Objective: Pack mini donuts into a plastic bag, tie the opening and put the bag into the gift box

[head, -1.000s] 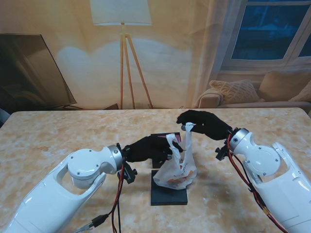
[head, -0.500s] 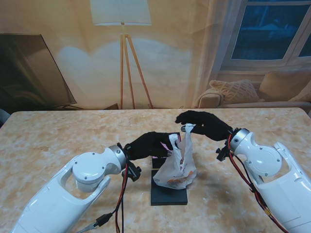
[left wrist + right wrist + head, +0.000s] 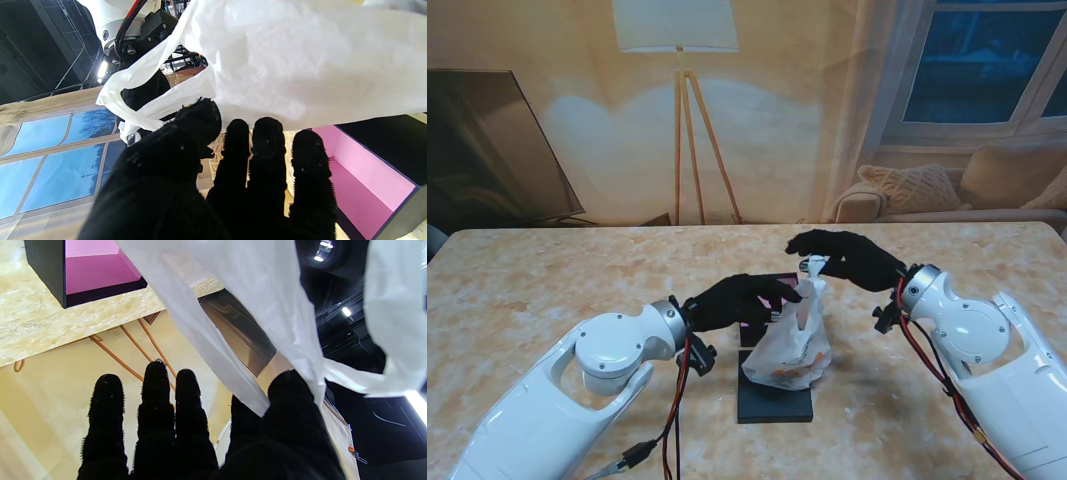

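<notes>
Right hand (image 3: 845,256) pinches one handle of the plastic bag (image 3: 791,345) between thumb and forefinger, holding that strip up above the gift box (image 3: 772,402); its wrist view shows the white film trapped at the thumb (image 3: 290,396) while the other three fingers (image 3: 153,396) stretch out free of it. Left hand (image 3: 737,300) sits just left of the bag, over the box's far end, and the stand's view cannot settle whether it grips anything. Its wrist view helps a little: the thumb (image 3: 196,123) presses against the bag's other handle loop (image 3: 140,100) where the film meets it, with the remaining fingers (image 3: 267,150) extended side by side beneath the bag (a firm pinch is not visible, so I cannot tell).

From the stand, the bag rests on the black box lid, its bulging bottom showing orange-brown mini donuts (image 3: 789,375) through the plastic. The wrist views best reveal the box's pink interior (image 3: 360,180), open and beside the bag.
</notes>
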You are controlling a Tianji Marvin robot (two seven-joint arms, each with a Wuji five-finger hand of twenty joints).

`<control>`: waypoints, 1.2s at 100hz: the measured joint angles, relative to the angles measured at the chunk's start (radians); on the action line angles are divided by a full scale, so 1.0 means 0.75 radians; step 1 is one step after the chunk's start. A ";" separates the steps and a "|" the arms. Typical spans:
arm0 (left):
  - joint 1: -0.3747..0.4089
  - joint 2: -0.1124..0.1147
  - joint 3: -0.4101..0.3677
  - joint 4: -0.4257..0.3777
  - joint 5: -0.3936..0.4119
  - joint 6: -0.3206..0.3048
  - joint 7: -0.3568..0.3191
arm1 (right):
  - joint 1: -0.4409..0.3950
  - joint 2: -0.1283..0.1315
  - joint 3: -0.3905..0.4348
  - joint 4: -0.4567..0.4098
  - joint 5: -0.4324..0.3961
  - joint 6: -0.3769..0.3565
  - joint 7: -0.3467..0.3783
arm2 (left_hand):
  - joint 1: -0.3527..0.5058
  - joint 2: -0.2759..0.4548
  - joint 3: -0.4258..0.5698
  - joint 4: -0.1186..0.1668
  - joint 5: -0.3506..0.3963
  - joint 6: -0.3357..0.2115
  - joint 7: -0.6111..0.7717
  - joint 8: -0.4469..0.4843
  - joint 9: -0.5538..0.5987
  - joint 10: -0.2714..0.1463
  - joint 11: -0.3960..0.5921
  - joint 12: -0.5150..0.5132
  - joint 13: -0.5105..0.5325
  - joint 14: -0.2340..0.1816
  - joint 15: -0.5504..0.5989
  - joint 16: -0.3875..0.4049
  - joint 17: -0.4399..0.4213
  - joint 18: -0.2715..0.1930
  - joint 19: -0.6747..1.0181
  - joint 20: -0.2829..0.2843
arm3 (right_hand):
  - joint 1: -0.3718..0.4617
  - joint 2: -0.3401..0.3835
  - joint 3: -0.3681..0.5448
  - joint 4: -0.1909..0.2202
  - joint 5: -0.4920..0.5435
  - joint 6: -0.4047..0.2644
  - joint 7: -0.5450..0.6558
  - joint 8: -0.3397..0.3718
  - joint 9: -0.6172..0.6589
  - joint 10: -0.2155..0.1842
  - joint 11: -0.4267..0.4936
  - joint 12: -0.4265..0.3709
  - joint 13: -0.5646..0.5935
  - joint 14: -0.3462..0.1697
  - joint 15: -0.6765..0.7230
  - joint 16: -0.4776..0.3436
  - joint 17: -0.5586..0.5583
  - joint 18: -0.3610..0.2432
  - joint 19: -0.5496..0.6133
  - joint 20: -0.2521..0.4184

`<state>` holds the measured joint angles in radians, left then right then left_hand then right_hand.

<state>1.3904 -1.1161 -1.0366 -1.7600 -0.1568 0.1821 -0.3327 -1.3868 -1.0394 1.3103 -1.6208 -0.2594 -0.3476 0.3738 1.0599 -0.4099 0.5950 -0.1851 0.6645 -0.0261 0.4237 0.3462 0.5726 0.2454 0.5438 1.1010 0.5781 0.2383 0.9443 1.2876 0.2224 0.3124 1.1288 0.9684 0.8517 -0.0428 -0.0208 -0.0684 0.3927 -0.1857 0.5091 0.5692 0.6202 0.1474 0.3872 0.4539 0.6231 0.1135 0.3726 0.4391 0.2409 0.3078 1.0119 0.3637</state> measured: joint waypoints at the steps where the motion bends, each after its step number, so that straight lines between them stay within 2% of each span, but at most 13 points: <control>1: 0.000 0.000 0.000 0.000 0.001 0.000 0.000 | 0.000 0.000 0.000 0.000 0.000 0.000 0.001 | 0.000 0.000 0.000 0.000 0.000 0.000 0.000 0.000 0.000 0.000 -0.001 0.000 0.000 0.000 0.000 0.000 0.000 0.000 0.000 0.000 | -0.001 0.000 0.000 0.000 0.000 0.000 -0.005 0.005 -0.009 0.000 0.000 0.000 -0.001 0.000 0.000 0.000 0.000 0.000 -0.001 0.000; 8: 0.002 0.000 -0.002 -0.001 0.004 0.000 0.000 | 0.001 0.003 -0.002 0.000 0.008 -0.005 0.018 | 0.033 0.020 -0.047 0.000 0.000 0.000 0.000 0.000 0.001 0.000 -0.019 0.014 0.000 0.000 0.000 0.000 0.000 0.000 0.000 0.000 | 0.003 0.000 0.013 0.001 -0.002 0.007 -0.024 0.017 -0.016 0.018 -0.014 -0.003 -0.002 0.001 -0.005 -0.001 -0.011 0.004 -0.005 0.000; 21: 0.007 0.005 -0.012 -0.006 0.006 -0.005 -0.026 | 0.001 0.009 0.000 0.000 0.014 -0.016 0.047 | 0.069 0.070 -0.086 0.001 0.012 -0.002 0.019 0.007 0.016 0.001 -0.054 0.031 -0.016 0.000 0.000 0.000 -0.020 -0.001 -0.004 0.000 | 0.107 -0.007 0.066 0.011 -0.003 0.015 -0.033 0.029 -0.016 0.018 -0.015 -0.003 -0.002 0.002 -0.016 -0.003 -0.013 0.014 -0.015 0.000; 28: 0.006 0.014 -0.014 -0.006 0.009 -0.016 -0.075 | -0.001 0.010 0.004 -0.003 0.009 -0.017 0.047 | 0.083 0.094 -0.102 0.002 0.051 -0.009 0.034 0.020 0.016 0.013 -0.075 0.032 -0.027 0.000 -0.001 0.001 -0.040 -0.002 -0.009 -0.004 | 0.108 -0.007 0.069 0.011 -0.003 0.022 -0.034 0.031 -0.016 0.019 -0.016 -0.003 -0.002 0.003 -0.017 -0.003 -0.013 0.014 -0.015 0.000; 42: -0.010 0.037 -0.007 0.001 0.016 -0.047 -0.165 | -0.004 0.011 0.008 -0.012 -0.009 -0.014 0.046 | 0.083 0.131 -0.132 0.020 0.050 -0.015 0.028 0.020 -0.001 0.023 -0.086 0.052 -0.068 0.000 -0.002 0.016 -0.062 -0.003 -0.023 -0.010 | 0.108 -0.007 0.079 0.011 -0.015 0.036 -0.051 0.032 -0.016 0.019 -0.016 -0.003 -0.002 0.003 -0.019 -0.004 -0.013 0.014 -0.015 0.000; 50: -0.023 0.048 0.004 0.008 0.028 -0.060 -0.183 | -0.004 0.012 0.009 -0.013 -0.008 -0.013 0.047 | 0.083 0.147 -0.163 0.020 0.005 -0.018 -0.036 0.000 -0.001 0.032 -0.073 0.085 -0.069 0.000 -0.002 0.042 -0.067 -0.003 -0.035 -0.010 | 0.110 -0.022 0.108 0.011 -0.015 0.036 -0.055 0.047 -0.016 0.019 -0.016 -0.003 -0.002 0.003 -0.019 -0.004 -0.014 0.014 -0.016 0.000; 55: -0.035 0.054 0.012 0.015 0.036 -0.068 -0.202 | -0.004 0.013 0.009 -0.014 -0.006 -0.015 0.052 | 0.083 0.151 -0.171 0.032 -0.044 -0.021 -0.071 -0.018 -0.001 0.032 -0.070 0.108 -0.070 0.000 -0.001 0.058 -0.068 -0.003 -0.035 -0.010 | 0.001 -0.118 0.485 0.012 -0.015 0.036 -0.077 0.079 -0.016 0.019 -0.016 -0.003 -0.002 0.003 -0.020 -0.004 -0.014 0.014 -0.016 0.000; 58: -0.043 0.057 0.016 0.020 0.038 -0.072 -0.219 | -0.004 0.014 0.011 -0.014 -0.004 -0.018 0.058 | 0.083 0.163 -0.179 0.033 -0.052 -0.024 -0.089 -0.024 -0.001 0.032 -0.069 0.114 -0.071 0.000 -0.001 0.065 -0.069 -0.003 -0.036 -0.010 | -0.034 -0.145 0.628 0.012 -0.015 0.036 -0.080 0.082 -0.016 0.019 -0.016 -0.003 -0.002 0.003 -0.021 -0.004 -0.014 0.014 -0.016 0.000; 64: -0.058 0.062 0.023 0.030 0.039 -0.074 -0.251 | -0.005 0.015 0.019 -0.015 0.002 -0.026 0.071 | 0.083 0.180 -0.192 0.033 -0.113 -0.027 -0.138 -0.053 -0.002 0.032 -0.068 0.122 -0.071 0.000 0.000 0.070 -0.069 -0.004 -0.036 -0.010 | -0.080 -0.193 0.809 0.012 -0.015 0.036 -0.081 0.082 -0.016 0.019 -0.016 -0.003 -0.002 0.003 -0.021 -0.004 -0.014 0.014 -0.016 0.000; 70: -0.071 0.066 0.031 0.038 0.040 -0.075 -0.262 | -0.013 0.016 0.033 -0.024 0.007 -0.030 0.084 | 0.083 0.186 -0.196 0.033 -0.132 -0.027 -0.169 -0.071 -0.002 0.032 -0.059 0.130 -0.071 0.000 0.000 0.071 -0.069 -0.004 -0.036 -0.010 | -0.102 -0.230 0.925 0.012 -0.014 0.036 -0.081 0.083 -0.016 0.019 -0.016 -0.003 -0.002 0.003 -0.021 -0.004 -0.014 0.015 -0.016 0.000; 77: -0.079 0.068 0.036 0.043 0.040 -0.075 -0.262 | -0.025 0.020 0.051 -0.038 0.008 -0.035 0.098 | 0.083 0.197 -0.198 0.034 -0.157 -0.020 -0.184 -0.072 -0.023 0.033 -0.055 0.130 -0.082 0.000 0.000 0.072 -0.073 -0.005 -0.047 -0.010 | -0.115 -0.257 1.018 0.012 -0.015 0.036 -0.081 0.083 -0.016 0.019 -0.017 -0.003 -0.002 0.003 -0.027 -0.004 -0.014 0.015 -0.016 0.000; 110: -0.093 0.066 0.050 0.054 0.047 -0.052 -0.248 | -0.029 0.037 0.057 -0.041 0.047 -0.052 0.142 | 0.043 0.214 -0.213 0.047 -0.199 0.043 -0.237 -0.107 -0.034 0.033 -0.053 0.078 -0.082 0.001 0.000 0.074 -0.078 -0.005 -0.069 -0.010 | -0.154 -0.309 1.110 0.012 -0.014 0.036 -0.081 0.083 -0.014 0.010 -0.031 -0.003 0.000 -0.001 -0.036 -0.004 -0.009 0.015 -0.018 0.000; 120: -0.093 0.063 0.051 0.054 0.048 -0.043 -0.230 | -0.026 0.038 0.051 -0.039 0.087 -0.052 0.157 | 0.000 0.214 -0.201 0.047 -0.221 0.062 -0.258 -0.121 -0.052 0.034 -0.034 0.012 -0.082 0.002 0.000 0.074 -0.080 -0.005 -0.075 -0.010 | -0.151 -0.323 1.211 0.012 -0.014 0.036 -0.081 0.083 -0.014 0.009 -0.032 -0.003 0.006 -0.001 -0.050 -0.004 -0.002 0.015 -0.032 0.000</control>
<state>1.3203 -1.0692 -0.9980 -1.7193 -0.1207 0.1495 -0.5051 -1.4060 -1.0105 1.3487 -1.6501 -0.1940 -0.3863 0.4916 1.0601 -0.2493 0.4445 -0.1497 0.4987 0.0202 0.2304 0.2556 0.5332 0.2706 0.5180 1.1102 0.5168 0.2399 0.9442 1.3430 0.1622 0.3089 1.0724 0.9605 0.7383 -0.2851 0.8878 -0.0596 0.3820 -0.1589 0.4486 0.6311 0.6095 0.1545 0.3636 0.4514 0.6274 0.1127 0.3353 0.4360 0.2397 0.3188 0.9877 0.3638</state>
